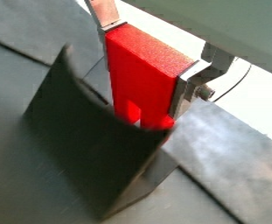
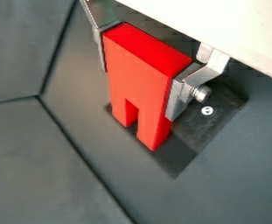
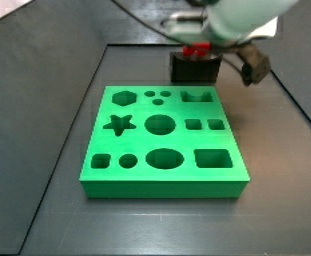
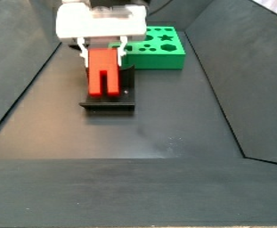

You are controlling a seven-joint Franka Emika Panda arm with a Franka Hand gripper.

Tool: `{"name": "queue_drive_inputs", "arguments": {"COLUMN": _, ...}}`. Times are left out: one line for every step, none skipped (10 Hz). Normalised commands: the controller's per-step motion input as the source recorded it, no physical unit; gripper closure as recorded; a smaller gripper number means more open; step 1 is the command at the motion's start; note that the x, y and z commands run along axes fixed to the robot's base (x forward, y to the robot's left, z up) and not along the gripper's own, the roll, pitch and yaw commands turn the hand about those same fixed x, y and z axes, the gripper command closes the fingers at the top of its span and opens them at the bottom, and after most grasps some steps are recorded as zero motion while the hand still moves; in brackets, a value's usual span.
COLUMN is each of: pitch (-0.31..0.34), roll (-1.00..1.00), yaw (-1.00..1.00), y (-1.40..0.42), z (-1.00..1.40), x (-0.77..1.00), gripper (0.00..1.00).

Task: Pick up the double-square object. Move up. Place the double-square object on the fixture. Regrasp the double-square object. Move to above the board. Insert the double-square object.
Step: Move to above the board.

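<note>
In a wrist view my tool point(image 1: 144, 66) is clamped on the double-square object point(image 1: 141, 74), silver plates on both flanks, and the red piece stands prongs-down against the dark fixture point(image 1: 97, 144). So I judge I'm at the fixture step, whether setting down, regrasping or only just closing on the piece; I can't tell which.

In a wrist view my tool point(image 2: 144, 66) grips the upper body of the double-square object point(image 2: 138, 83), with its two prongs and the notch between them plain to see over the fixture's base plate point(image 2: 202, 131).

In a side view the board point(image 3: 162, 142) lies near the fixture, every hole empty. Moving above it and inserting are left.

In a side view the surface point(image 4: 165, 116) is dark, matte and bare around the fixture point(image 4: 109, 103), with sloped dark walls on both sides.
</note>
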Motion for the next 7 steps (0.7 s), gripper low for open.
{"name": "queue_drive_inputs", "arguments": {"pitch": 0.053, "roll": -0.02, "yaw": -0.12, "y": 0.04, "z": 1.0, "x": 0.12, "gripper": 1.0}}
{"name": "queue_drive_inputs", "arguments": {"pitch": 0.096, "roll": -0.02, "yaw": -0.09, "y": 0.04, "z": 1.0, "x": 0.11, "gripper": 1.0}}
{"name": "queue_drive_inputs", "arguments": {"pitch": 0.122, "roll": -0.03, "yaw": -0.06, "y": 0.04, "z": 1.0, "x": 0.1, "gripper": 1.0}}
{"name": "queue_drive_inputs", "arguments": {"pitch": 0.145, "roll": -0.03, "yaw": -0.02, "y": 0.03, "z": 1.0, "x": 0.09, "gripper": 1.0}}
{"name": "queue_drive_inputs", "arguments": {"pitch": 0.153, "roll": -0.04, "yaw": 0.0, "y": 0.03, "z": 1.0, "x": 0.09, "gripper": 1.0}}
{"name": "queue_drive_inputs", "arguments": {"pitch": 0.167, "roll": -0.05, "yaw": 0.04, "y": 0.03, "z": 1.0, "x": 0.08, "gripper": 1.0}}
{"name": "queue_drive_inputs", "arguments": {"pitch": 0.17, "roll": -0.05, "yaw": 0.06, "y": 0.02, "z": 1.0, "x": 0.08, "gripper": 1.0}}
